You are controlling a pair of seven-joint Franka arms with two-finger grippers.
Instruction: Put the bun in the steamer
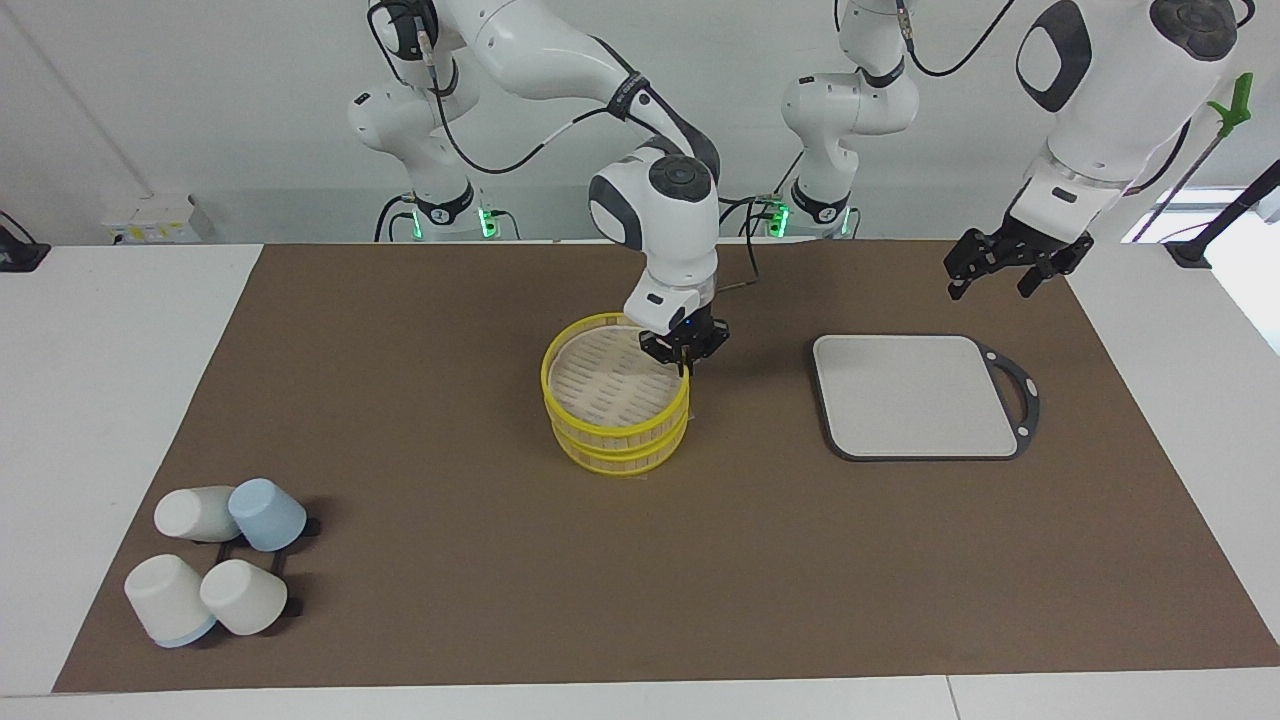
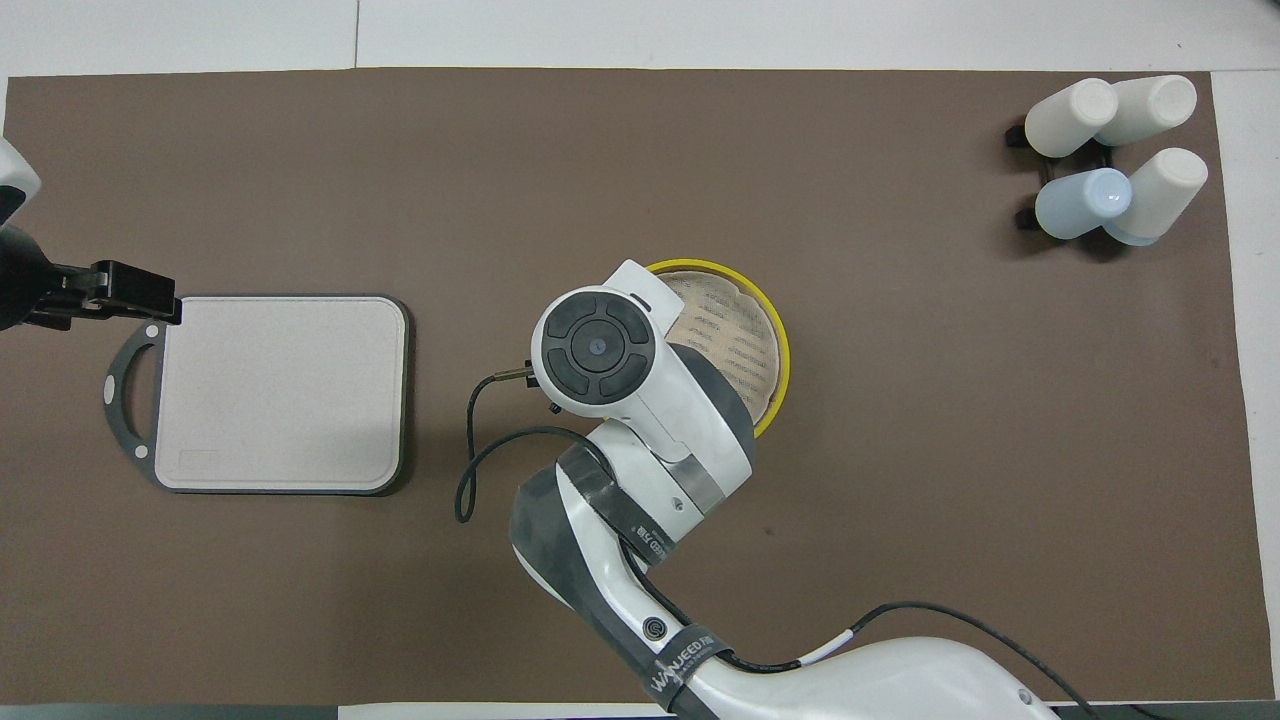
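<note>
1. We see the right gripper (image 1: pixel 684 365) with its fingers pinched together on the rim of the round yellow-rimmed bamboo steamer (image 1: pixel 612 402) (image 2: pixel 770 340), at mid desk.
2. The steamer's slatted lid sits slightly askew on the basket.
3. We see the left gripper (image 1: pixel 1003 277) (image 2: pixel 150 296) hanging with fingers spread wide, empty, over the grey square black-rimmed board's (image 1: pixel 915 396) (image 2: pixel 280 392) handle corner.
4. We cannot find the bun.
</note>
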